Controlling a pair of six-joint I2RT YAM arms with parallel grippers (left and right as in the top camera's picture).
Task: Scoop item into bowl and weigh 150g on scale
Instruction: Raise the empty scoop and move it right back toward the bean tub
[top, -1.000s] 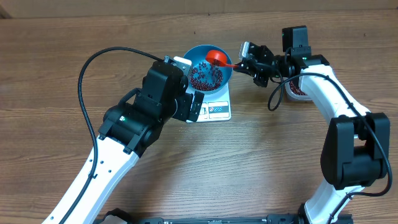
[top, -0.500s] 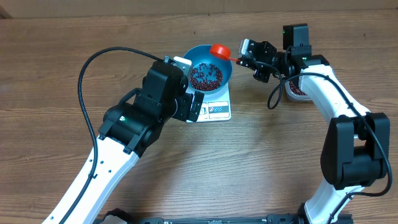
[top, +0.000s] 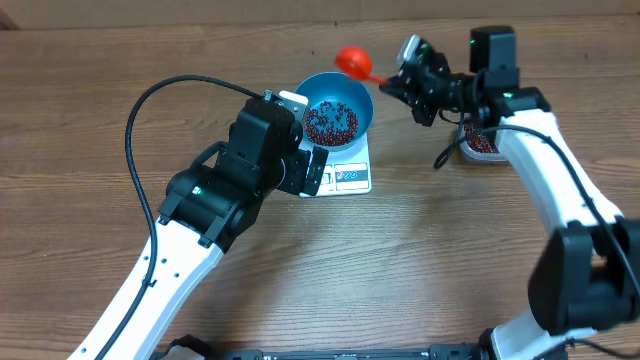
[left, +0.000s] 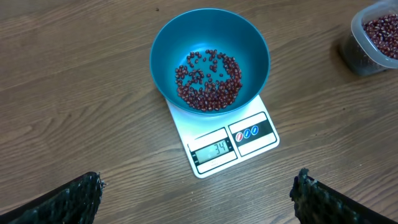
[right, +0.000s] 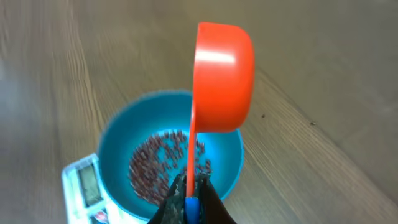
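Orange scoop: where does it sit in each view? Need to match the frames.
Overhead: orange scoop at top centre, just past the far rim of the blue bowl.
Left wrist: not in it.
Right wrist: upper centre, handle running down into the right tool at the bottom edge.
Shared landmark: the blue bowl, in all three views.
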